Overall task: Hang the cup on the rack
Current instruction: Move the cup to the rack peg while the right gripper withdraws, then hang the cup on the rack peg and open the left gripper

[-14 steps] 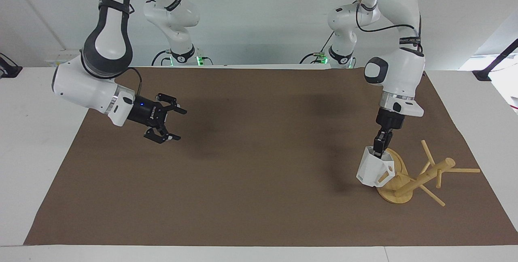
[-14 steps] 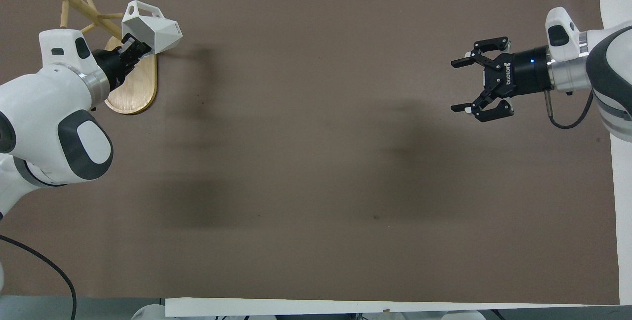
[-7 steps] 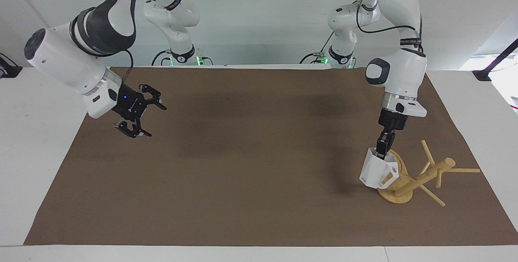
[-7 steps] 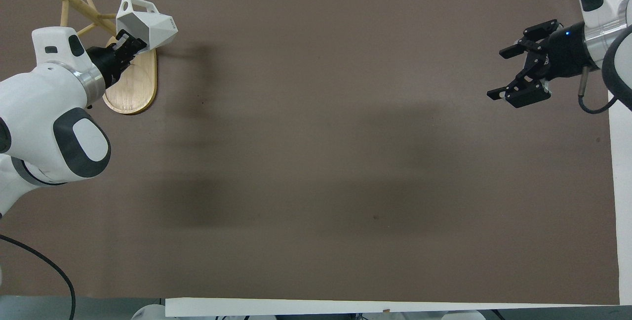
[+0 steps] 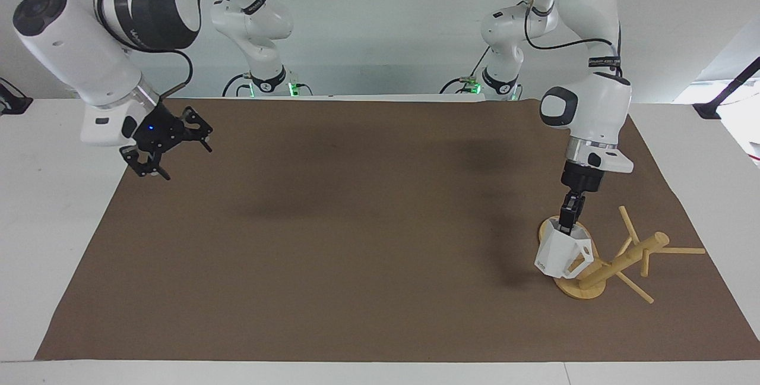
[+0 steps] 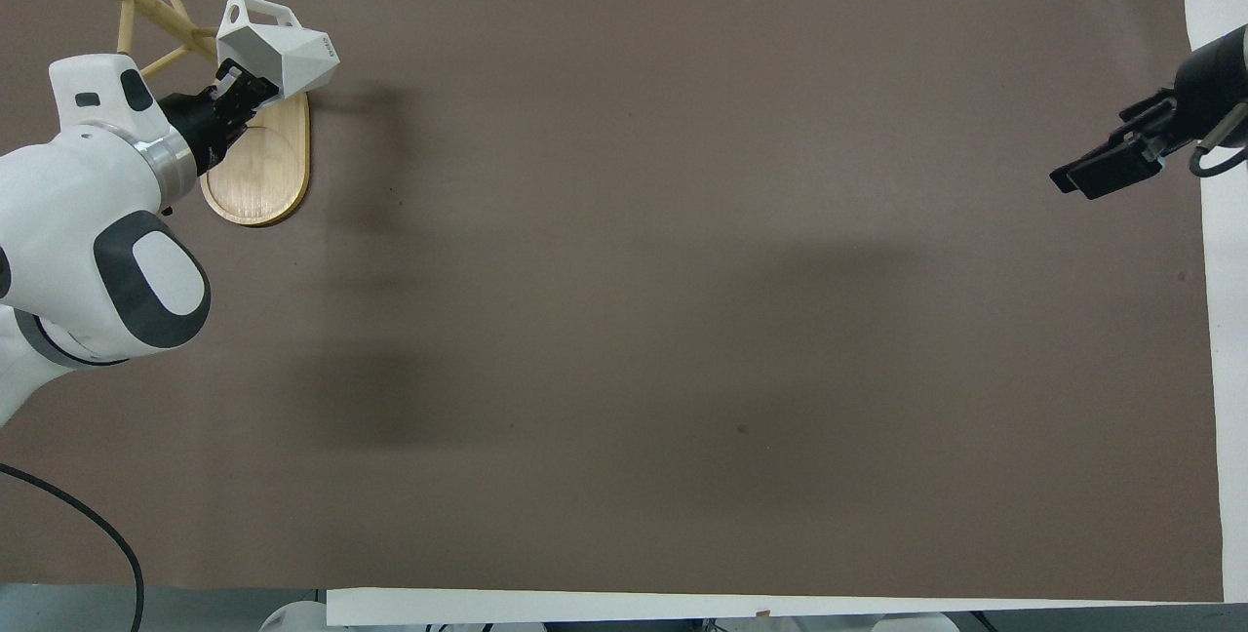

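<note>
Cup hanging is, as I judge it, only in the middle: the small white faceted plastic cup (image 5: 561, 252) is being carried in the air over the oval base of the light bamboo mug rack (image 5: 599, 266), but its angular open-frame handle (image 5: 582, 256) is not yet on any peg. The left gripper (image 5: 569, 218) is coming down from above, with its fingers clamped together on the cup's rim, one finger inside the mouth as far as I can see. The rack is standing toward the left arm's end of the table, on the brown table cover (image 5: 368, 230). In the overhead view the cup (image 6: 276, 59) is covering the edge of the base that is farthest from the robots, close beside the thick post and the lowest pegs. What is left, I think, is to bring the handle loop over a peg's tip, to slide it on, and then to open the fingers. The cup is held on its side with its mouth at the gripper, so its long axis is running nearly level, base out to the side. The handle is pointing toward the post and pegs. The right gripper (image 5: 168, 142) is moving away with open fingers above the right arm's end of the cover, well apart from the rack.
</note>
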Tool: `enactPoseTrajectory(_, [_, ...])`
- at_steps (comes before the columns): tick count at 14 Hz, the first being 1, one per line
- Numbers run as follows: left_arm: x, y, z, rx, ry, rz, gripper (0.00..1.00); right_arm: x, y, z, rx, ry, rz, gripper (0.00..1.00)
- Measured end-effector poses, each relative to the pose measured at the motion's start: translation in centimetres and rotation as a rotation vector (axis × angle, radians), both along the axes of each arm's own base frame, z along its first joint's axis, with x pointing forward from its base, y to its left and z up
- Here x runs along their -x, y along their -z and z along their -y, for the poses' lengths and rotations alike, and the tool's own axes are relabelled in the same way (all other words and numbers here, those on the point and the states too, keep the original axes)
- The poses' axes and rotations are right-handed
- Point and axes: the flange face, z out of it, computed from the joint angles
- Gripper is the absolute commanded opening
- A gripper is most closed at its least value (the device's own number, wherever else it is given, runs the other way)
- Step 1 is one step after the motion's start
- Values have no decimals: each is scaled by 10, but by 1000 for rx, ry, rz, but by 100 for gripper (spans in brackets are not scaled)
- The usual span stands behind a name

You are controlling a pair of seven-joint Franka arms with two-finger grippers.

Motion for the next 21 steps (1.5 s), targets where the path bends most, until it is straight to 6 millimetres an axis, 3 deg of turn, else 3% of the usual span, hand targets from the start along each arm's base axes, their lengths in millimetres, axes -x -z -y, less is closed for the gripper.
enactPoseTrajectory(4, [0, 8, -22, -2, -32, -23, 0, 25, -22, 8, 41, 295, -130, 100])
enactPoseTrajectory(7, [-1, 9, -30, -3, -47, -26, 2, 47, -45, 6, 91, 446, -126, 100])
enactPoseTrajectory(9, [-1, 9, -32, -3, -49, -26, 38, 57, -54, 5, 122, 478, -108, 100])
enactPoseTrajectory(11, [-2, 7, -33, -2, -52, -21, 58, 65, -52, 7, 126, 486, -112, 100])
enactPoseTrajectory(13, [-3, 7, -32, 0, -48, -34, 96, 71, -45, 9, 130, 496, -127, 100])
enactPoseTrajectory(16, [2, 5, -33, 6, 3, -184, 100, 73, -35, 13, 138, 510, -145, 100])
enactPoseTrajectory(18, [9, -15, -44, -19, 54, -289, 100, 73, -32, 16, 140, 515, -151, 100])
enactPoseTrajectory(21, [19, -63, -56, -167, 171, -453, 100, 73, -30, 16, 141, 514, -156, 100])
